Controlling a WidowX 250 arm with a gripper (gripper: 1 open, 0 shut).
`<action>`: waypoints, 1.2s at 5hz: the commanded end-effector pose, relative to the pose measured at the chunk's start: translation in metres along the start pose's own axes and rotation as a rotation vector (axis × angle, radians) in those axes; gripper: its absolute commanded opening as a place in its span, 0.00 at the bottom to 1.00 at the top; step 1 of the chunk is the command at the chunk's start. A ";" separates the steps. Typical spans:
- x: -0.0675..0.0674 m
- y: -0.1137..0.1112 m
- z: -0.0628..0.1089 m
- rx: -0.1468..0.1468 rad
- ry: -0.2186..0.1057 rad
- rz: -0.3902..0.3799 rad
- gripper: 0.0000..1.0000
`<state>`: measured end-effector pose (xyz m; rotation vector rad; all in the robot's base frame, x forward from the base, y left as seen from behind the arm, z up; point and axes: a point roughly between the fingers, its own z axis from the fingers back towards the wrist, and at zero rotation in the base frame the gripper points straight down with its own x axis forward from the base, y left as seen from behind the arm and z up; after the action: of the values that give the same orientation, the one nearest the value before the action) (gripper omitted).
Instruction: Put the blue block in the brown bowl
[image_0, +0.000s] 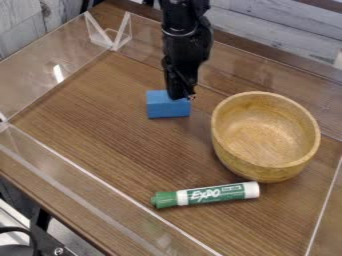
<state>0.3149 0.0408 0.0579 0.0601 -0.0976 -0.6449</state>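
The blue block (164, 105) lies flat on the wooden table, left of the brown bowl (266, 134). The bowl stands upright with nothing in it. My gripper (178, 96) points straight down over the block's far right edge, its tips at or just above the block's top. The dark fingers (174, 92) merge into one narrow shape, so no gap between them shows. Whether they touch the block I cannot tell.
A green-and-white Expo marker (205, 196) lies near the front, below the bowl. Clear acrylic walls (40, 60) ring the table, with a clear bracket (107, 35) at the back left. Bare wood lies left of the block.
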 end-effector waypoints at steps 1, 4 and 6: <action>0.011 0.011 0.010 0.042 -0.050 -0.015 1.00; 0.012 0.011 0.018 0.042 -0.040 -0.014 0.00; 0.013 0.012 0.016 0.036 -0.042 -0.013 1.00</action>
<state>0.3170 0.0406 0.0571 0.0480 -0.0844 -0.6574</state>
